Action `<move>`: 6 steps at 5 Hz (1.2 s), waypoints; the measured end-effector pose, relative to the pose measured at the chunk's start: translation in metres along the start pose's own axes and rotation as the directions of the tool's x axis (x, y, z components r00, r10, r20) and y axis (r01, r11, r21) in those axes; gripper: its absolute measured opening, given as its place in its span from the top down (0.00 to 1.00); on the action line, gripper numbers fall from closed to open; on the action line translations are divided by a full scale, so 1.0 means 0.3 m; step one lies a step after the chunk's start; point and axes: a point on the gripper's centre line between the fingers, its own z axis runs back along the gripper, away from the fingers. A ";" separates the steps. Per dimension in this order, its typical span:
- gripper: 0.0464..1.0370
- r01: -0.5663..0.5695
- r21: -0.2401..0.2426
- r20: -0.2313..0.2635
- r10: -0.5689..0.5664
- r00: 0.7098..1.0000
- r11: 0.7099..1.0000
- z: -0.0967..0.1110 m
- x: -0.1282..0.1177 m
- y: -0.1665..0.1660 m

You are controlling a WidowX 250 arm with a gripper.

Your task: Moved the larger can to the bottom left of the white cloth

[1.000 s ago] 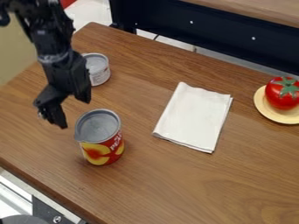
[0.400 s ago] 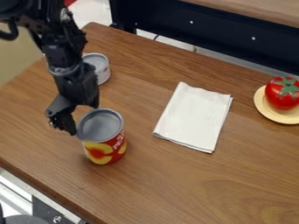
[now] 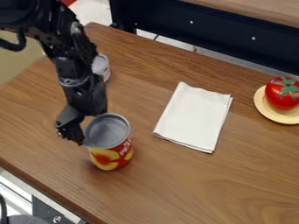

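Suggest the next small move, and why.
Probably a short push rightward in view, toward the near-left corner of the folded white cloth: the black two-finger gripper sits at the left side of the red-and-yellow metal can, and a gap separates can and cloth.

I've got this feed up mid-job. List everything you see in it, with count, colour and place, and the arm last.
larger can: one, red and yellow with a grey top, left of the cloth, right at the gripper
smaller can: one, greyish white, upper left, partly behind the arm
folded cloth: one, white, centre right
tomato: one, red with green top, on the plate
plate: one, pale yellow, right edge
table: one, brown wood, across the view
second wooden surface: one, lighter brown, top right
frame: one, dark, below that surface
robot arm: one, black, from the upper left
gripper: one, black, at the larger can's left side
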 end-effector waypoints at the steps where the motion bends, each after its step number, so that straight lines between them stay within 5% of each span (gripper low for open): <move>1: 0.04 -0.011 -0.001 0.009 0.011 1.000 1.000 0.001 0.063 0.009; 6: 0.04 -0.125 -0.025 0.028 0.126 0.992 0.992 0.025 0.352 0.019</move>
